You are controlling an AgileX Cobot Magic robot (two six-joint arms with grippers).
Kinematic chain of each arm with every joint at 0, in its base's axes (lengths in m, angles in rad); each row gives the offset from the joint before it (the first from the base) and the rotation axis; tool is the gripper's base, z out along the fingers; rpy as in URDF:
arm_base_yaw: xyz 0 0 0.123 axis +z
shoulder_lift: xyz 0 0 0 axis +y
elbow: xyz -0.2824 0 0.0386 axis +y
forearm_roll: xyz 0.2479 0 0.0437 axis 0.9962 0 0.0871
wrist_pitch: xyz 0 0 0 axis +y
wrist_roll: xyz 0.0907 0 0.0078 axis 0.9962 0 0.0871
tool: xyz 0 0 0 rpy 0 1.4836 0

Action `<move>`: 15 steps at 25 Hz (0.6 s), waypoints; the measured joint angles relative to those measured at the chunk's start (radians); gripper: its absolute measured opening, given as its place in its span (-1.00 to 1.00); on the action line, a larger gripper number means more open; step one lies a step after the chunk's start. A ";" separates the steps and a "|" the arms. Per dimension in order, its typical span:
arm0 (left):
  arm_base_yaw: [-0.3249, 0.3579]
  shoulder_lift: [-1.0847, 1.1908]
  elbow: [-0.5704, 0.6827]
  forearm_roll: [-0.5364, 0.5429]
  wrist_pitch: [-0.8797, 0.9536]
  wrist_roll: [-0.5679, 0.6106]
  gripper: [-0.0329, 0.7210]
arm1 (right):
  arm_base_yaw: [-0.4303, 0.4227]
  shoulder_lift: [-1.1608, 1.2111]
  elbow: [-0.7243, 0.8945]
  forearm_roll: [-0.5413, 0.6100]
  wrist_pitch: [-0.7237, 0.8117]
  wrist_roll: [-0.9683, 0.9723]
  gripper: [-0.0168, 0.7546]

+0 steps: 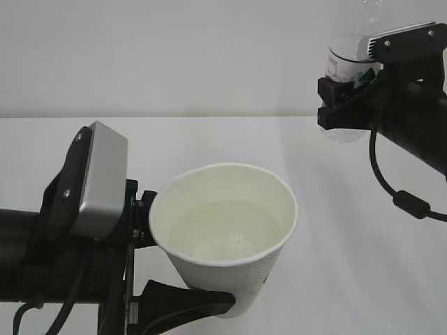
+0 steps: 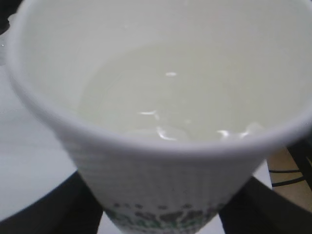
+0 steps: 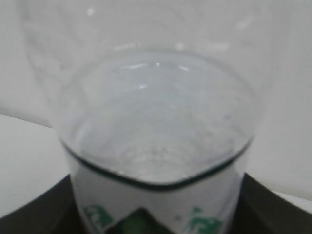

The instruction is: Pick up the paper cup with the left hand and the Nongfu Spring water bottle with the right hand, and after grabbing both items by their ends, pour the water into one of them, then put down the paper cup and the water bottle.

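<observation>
The white paper cup [image 1: 225, 202] hangs above the table at the lower middle, upright, with my left gripper [image 1: 187, 264] shut on its lower wall. Clear water [image 1: 223, 241] lies in its bottom. In the left wrist view the paper cup [image 2: 161, 180] fills the frame, water [image 2: 170, 97] inside it, green print low on its side, and a black finger [image 2: 46, 212] on each flank. The Nongfu Spring water bottle [image 1: 344, 70] stands upright at the upper right, its top out of frame, with my right gripper [image 1: 342, 106] shut on its labelled body. Close up, the bottle [image 3: 156, 131] sits between dark fingers [image 3: 273, 207].
The white table [image 1: 349, 265] stretches under both arms, with a plain white wall behind it. A black cable [image 1: 408, 202] loops below the right arm. Wide open air separates the cup from the bottle.
</observation>
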 joint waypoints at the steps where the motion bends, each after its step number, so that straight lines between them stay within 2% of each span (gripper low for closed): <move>1: 0.000 0.000 0.000 -0.002 0.002 0.000 0.38 | 0.000 0.013 -0.002 0.002 -0.009 -0.001 0.26; 5: 0.000 0.000 0.000 -0.020 0.012 0.011 0.38 | 0.000 0.054 -0.005 0.025 -0.028 -0.003 0.26; 15: 0.000 0.000 0.000 -0.176 0.028 0.142 0.38 | 0.000 0.134 -0.009 0.051 -0.103 -0.006 0.26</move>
